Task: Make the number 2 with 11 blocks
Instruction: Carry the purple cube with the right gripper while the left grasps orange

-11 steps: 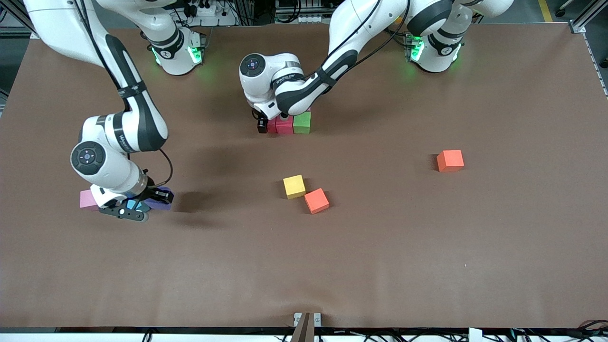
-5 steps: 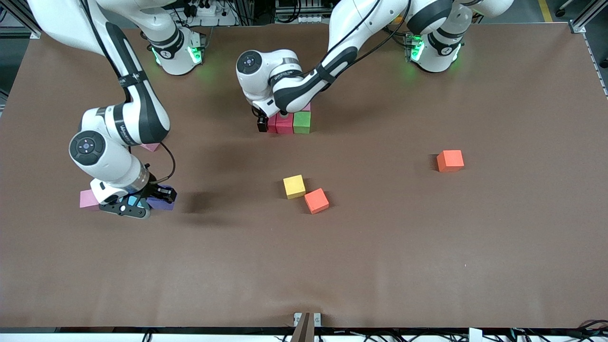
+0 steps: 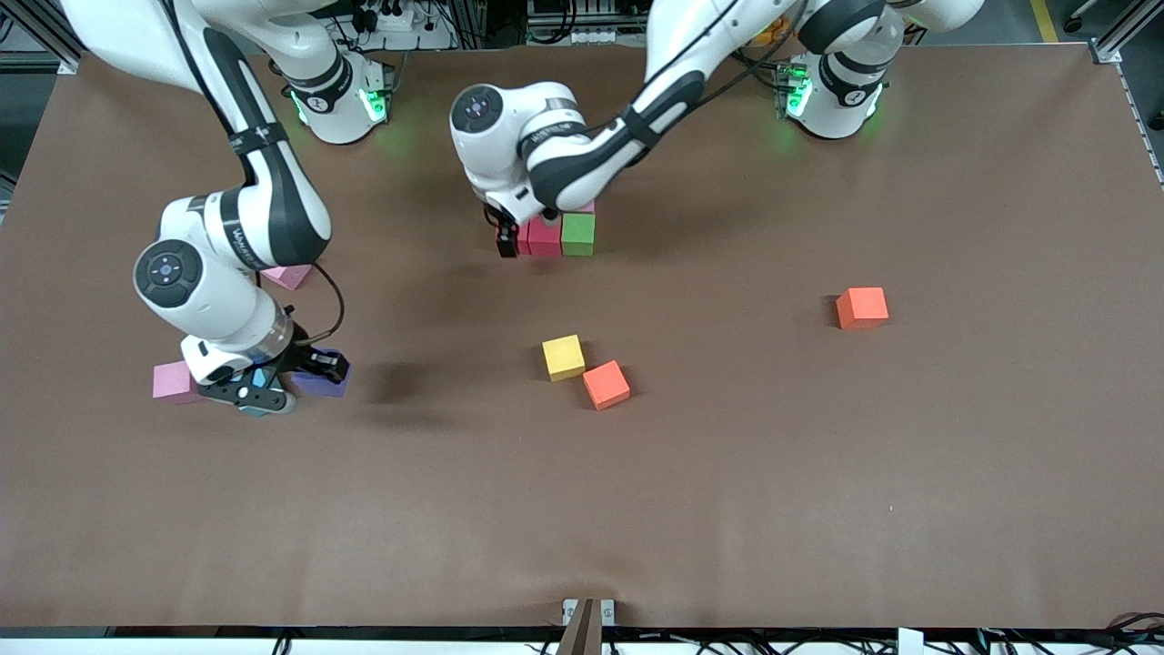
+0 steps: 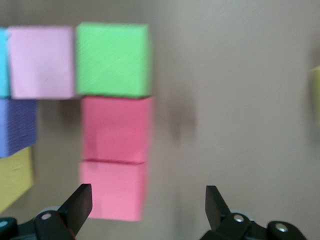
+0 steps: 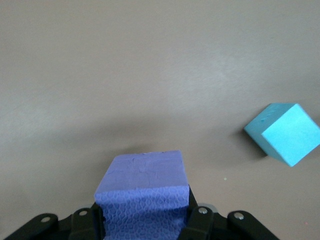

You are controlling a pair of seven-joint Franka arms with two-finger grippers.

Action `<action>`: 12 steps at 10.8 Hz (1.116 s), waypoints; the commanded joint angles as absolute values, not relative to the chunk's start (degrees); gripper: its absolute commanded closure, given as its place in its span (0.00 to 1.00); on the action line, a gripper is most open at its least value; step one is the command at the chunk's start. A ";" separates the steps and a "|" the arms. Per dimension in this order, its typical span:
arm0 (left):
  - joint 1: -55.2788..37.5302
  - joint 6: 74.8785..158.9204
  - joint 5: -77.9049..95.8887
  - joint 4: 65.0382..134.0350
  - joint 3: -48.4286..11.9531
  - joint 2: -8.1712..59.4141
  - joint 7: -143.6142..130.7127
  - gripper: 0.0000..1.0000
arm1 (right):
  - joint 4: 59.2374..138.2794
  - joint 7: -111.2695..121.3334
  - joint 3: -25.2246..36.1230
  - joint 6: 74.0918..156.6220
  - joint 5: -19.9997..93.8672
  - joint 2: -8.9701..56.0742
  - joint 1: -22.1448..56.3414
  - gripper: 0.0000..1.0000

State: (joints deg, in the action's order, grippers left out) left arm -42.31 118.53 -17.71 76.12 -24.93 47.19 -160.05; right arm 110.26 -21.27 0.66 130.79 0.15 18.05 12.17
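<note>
Clamping: purple block [image 5: 142, 192] is gripped by right tool [image 3: 305, 375], beside light-blue block | left tool [image 4: 146, 212] is spread wide, empty, over red blocks [image 3: 544, 236] of number 2 [image 3: 564, 233] | worktop [image 3: 727, 473]

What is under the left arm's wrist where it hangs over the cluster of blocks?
In the front view, a red block and green block show; the wrist covers the rest. The left wrist view adds pink, purple and yellow blocks.

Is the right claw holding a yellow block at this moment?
No: in the right wrist view the right claw is shut on a purple block.
</note>
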 commanded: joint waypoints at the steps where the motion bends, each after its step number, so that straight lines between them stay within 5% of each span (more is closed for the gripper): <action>1: -34.67 117.51 -19.51 77.34 -25.40 45.88 -169.29 0.00 | 115.82 -22.49 0.79 130.95 2.19 13.28 17.47 0.61; 6: -20.75 121.00 -19.42 74.89 -25.32 46.49 -160.32 0.00 | 117.77 -27.68 0.97 132.36 10.72 14.32 31.09 0.61; 12: -21.71 128.40 -19.34 74.88 -23.12 50.18 -161.28 0.00 | 119.35 -35.76 1.14 138.07 10.72 19.51 41.56 0.61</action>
